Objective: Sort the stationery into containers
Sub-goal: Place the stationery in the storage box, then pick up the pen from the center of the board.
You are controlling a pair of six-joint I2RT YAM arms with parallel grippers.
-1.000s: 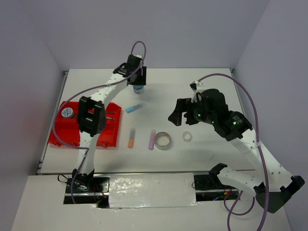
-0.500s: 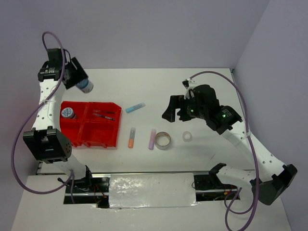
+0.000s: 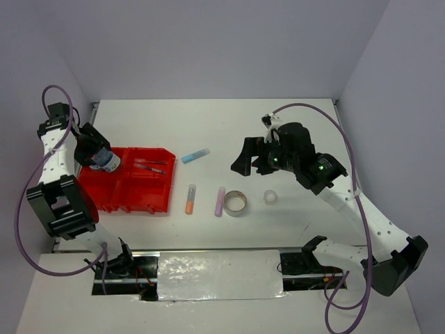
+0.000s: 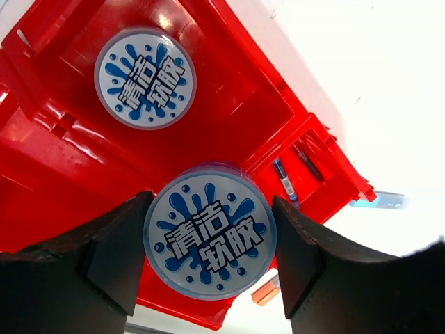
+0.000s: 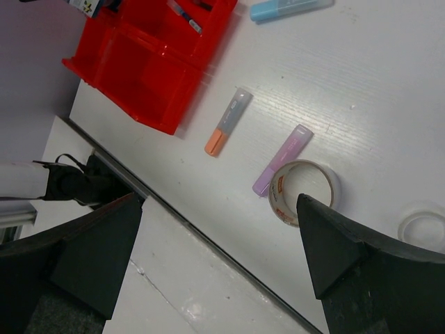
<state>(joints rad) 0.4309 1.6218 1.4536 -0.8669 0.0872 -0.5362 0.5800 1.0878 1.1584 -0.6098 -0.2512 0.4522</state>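
Tub [image 4: 210, 240] lettered 清洁软胶, clamped in left gripper [image 4: 208, 226] above tray [image 4: 55, 174]; identical tub [image 4: 144, 78] in tray at its 11 o'clock. Right gripper [image 5: 219, 233] spread apart over bench [image 5: 389, 104].

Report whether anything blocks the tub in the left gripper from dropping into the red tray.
Nothing visible lies between the round blue-patterned tub in the left gripper and the red plastic tray below. A second matching tub already sits in one compartment, offset to the side.

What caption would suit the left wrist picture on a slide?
Left claw holds a blue-patterned tub over the red tray, where a twin tub sits.
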